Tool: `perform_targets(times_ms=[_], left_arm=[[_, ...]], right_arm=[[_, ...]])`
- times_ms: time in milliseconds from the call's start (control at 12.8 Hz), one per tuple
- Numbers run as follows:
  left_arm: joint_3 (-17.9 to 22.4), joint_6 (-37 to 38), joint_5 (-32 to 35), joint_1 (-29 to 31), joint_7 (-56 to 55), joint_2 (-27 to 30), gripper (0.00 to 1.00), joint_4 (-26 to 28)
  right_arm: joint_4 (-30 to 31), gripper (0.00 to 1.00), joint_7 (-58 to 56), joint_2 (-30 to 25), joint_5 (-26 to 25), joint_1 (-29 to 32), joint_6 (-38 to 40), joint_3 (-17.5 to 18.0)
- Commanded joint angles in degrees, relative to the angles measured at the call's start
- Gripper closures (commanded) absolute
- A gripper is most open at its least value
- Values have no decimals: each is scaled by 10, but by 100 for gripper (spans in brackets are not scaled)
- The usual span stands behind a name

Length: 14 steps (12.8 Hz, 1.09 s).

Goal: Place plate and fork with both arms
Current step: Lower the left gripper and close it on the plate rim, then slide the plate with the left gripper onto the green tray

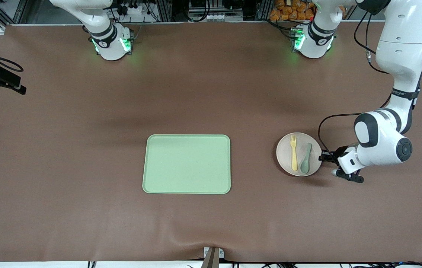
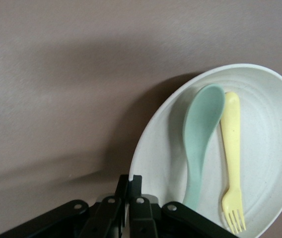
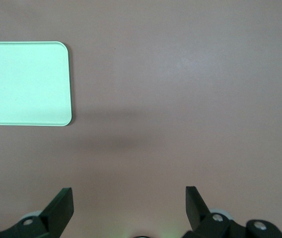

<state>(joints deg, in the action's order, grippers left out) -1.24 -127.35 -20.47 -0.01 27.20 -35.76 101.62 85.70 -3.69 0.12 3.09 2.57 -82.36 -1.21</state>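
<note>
Lying nearest the camera, the light-green tray (image 1: 186, 164) is sitting bare in the middle of the worktop (image 1: 84, 149), its edge reaching slightly lower in the front view than the plate (image 1: 284, 155), which is resting toward the left arm's end. On the plate are lying the fork (image 1: 293, 153) and a teal spoon (image 1: 306, 159), side by side, apart.

Down at the plate's edge, the left hand (image 2: 129, 192) is pressing its 2 fingers together on the rim (image 2: 136, 171), judging by the left wrist view; it looks like a thin pinch at 1 point only. The right hand (image 3: 128, 204) is hanging high with its fingers spread, holding nothing, waiting over bare worktop beside the tray.

Likely trouble: a plate lifted from 1 edge may be tilting, sending both loose utensils sliding off, or slipping from the pinch altogether. The spoon, not wanted, is riding along and crowding the fork, so a later fork pick could be nudging it. Nothing is standing between plate and tray.
</note>
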Motion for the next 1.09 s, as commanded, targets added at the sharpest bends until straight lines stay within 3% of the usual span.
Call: perform_targets(times_ms=[0,391,626,1016], left_arm=[[-18,17,-16,0,9,-6,100,-38],[-70,34,-16,-17,-70,-11,100,-84],[-71,34,-13,-74,-206,-21,100,-117],[-71,33,-15,-161,-380,-85,100,-222]], right_arm=[[-13,0,-5,6,9,15,6,9],[-14,0,-5,6,9,16,6,9],[-14,0,-6,8,9,17,6,9],[-14,0,-6,16,8,28,5,9]])
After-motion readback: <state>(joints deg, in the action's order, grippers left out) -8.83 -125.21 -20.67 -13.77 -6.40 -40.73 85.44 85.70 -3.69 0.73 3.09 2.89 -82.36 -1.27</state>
